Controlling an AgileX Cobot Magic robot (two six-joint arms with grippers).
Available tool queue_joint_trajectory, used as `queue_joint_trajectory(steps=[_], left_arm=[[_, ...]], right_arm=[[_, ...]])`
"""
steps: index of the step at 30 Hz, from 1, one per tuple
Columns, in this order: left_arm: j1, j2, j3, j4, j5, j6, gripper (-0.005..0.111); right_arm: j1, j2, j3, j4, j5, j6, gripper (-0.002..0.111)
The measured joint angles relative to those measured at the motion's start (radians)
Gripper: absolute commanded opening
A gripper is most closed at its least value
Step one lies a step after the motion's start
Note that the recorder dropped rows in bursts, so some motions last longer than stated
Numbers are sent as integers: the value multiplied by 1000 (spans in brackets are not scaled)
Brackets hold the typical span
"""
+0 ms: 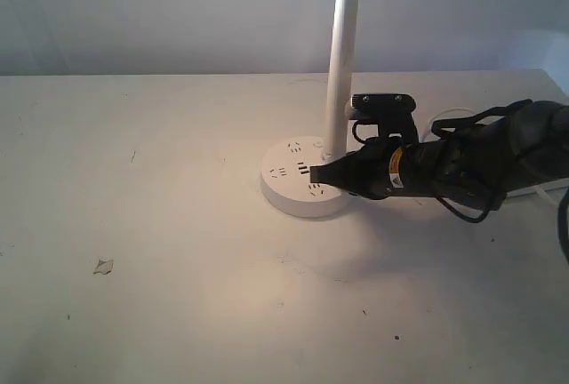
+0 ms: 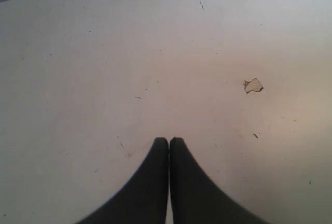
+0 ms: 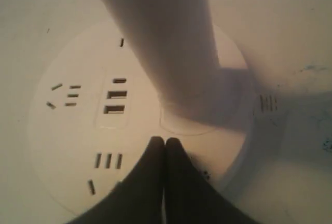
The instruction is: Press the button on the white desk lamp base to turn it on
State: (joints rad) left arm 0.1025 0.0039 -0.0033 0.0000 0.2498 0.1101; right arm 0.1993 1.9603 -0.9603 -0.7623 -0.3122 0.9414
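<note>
White lamp base (image 1: 286, 190) w/ right gripper (image 1: 314, 173) closed over it.

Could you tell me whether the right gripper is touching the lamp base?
Cannot tell: in the right wrist view the right gripper overlaps the lamp base; contact or gap unclear.

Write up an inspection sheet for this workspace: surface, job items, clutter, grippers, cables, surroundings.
Surface: white table, scuffed and speckled, with a warm pool of light in the middle.
Job's things: round white lamp base with slots on top; stem upright.
Clutter: one small scrap lying alone.
Grippers: right gripper shut, tips at the base top beside the stem, contact unclear; left gripper shut above bare table.
Cables: black cable looped under the right arm; white cord behind it.
Surroundings: plain pale wall.
</note>
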Motion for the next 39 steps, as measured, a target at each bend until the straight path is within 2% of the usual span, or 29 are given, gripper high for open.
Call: queue_joint_trajectory(steps=[5,14,31,39], left_arm=[[0,0,0,0,0,0,0],[0,0,0,0,0,0,0],[0,0,0,0,0,0,0],[0,0,0,0,0,0,0]], right_arm=[[1,-114,34,-30,21,0,0],[1,-456,165,-65,35,0,0],[1,-1171,674,-100,60,-32,0],[1,-1496,814,-100,48,-34,0]])
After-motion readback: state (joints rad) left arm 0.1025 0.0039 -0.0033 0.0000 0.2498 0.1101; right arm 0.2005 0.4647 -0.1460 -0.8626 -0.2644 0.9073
